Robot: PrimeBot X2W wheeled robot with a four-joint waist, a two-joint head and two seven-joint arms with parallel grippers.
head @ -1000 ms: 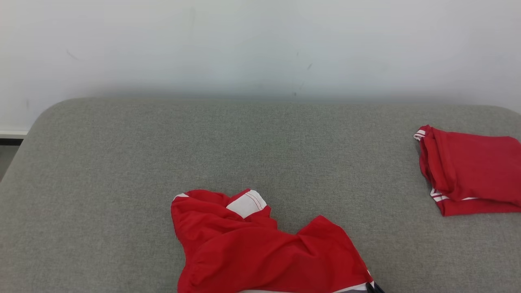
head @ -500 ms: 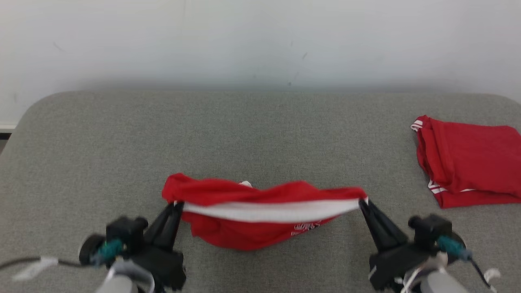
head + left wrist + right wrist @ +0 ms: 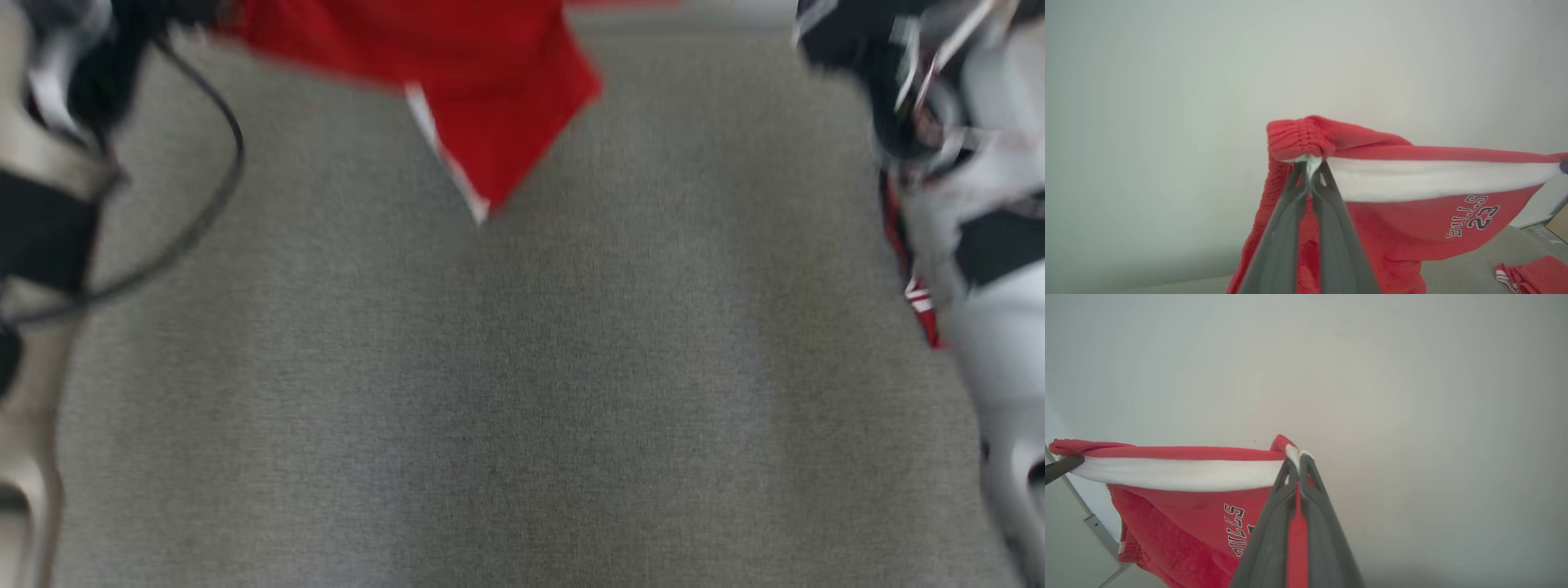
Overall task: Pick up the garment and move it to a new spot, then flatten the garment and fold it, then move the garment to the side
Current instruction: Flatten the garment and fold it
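Carry step: left gripper (image 3: 1311,166) and right gripper (image 3: 1297,458) clench the garment (image 3: 1412,220) above the cushion (image 3: 522,367) — next (judged), lay it flat.

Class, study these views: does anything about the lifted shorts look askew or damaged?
The red shorts hang sideways: the left gripper pinches the white stripe by the waistband, the right gripper its other end, so the lettering tilts. No damage shows.

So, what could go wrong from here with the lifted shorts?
Both pairs of jaws pinch only the ends of the white band; one end may slip. The red shorts hang bunched below it, so they may land creased. The folded garment lies close; swinging cloth could disturb it.
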